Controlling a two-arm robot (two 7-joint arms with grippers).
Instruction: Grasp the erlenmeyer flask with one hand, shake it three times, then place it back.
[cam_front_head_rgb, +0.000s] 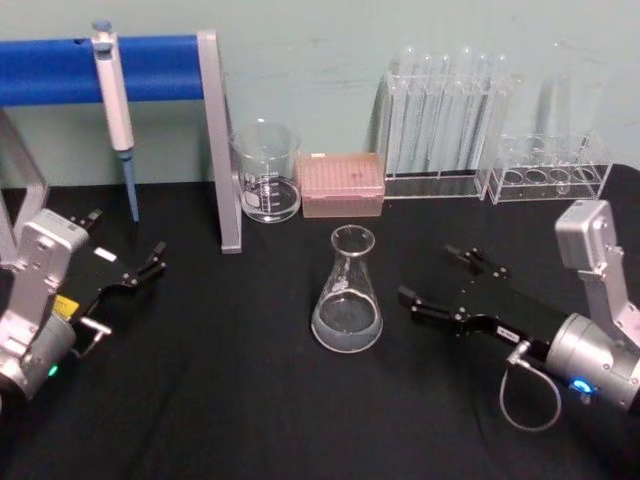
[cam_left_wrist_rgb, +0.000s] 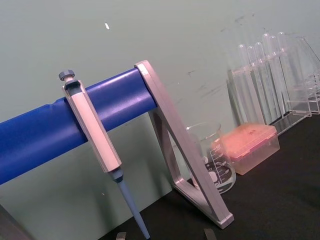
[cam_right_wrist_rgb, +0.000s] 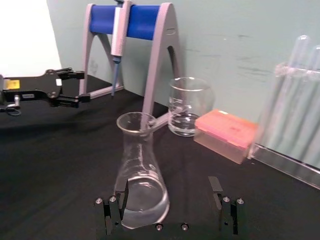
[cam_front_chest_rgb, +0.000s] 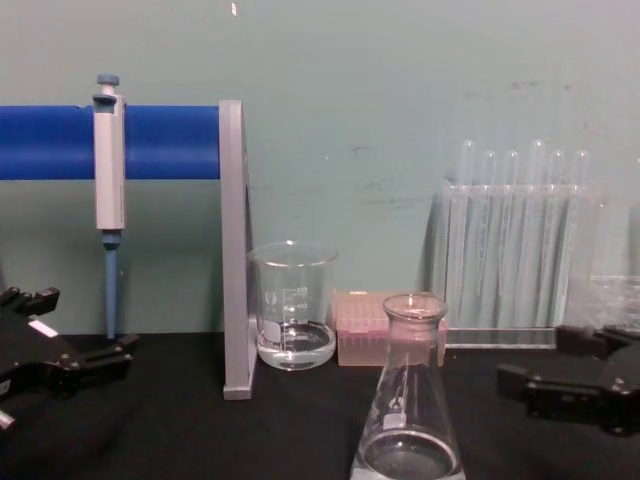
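Liquid (cam_front_head_rgb: 347, 326) pools in erlenmeyer flask (cam_front_head_rgb: 348, 290); right gripper (cam_front_head_rgb: 428, 273) and left gripper (cam_right_wrist_rgb: 84, 87) fingers spread apart.

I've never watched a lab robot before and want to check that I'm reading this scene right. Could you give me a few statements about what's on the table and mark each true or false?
1. The erlenmeyer flask stands upright on the black table. True.
2. The right hand is shut on the flask's neck. False: it is open, to the flask's right, gripping nothing.
3. The flask is empty. False: a little clear liquid lies in its base.
4. The pipette hangs on the blue stand. True.
5. The left hand is gripping something. False: it is open at the table's left, holding nothing.
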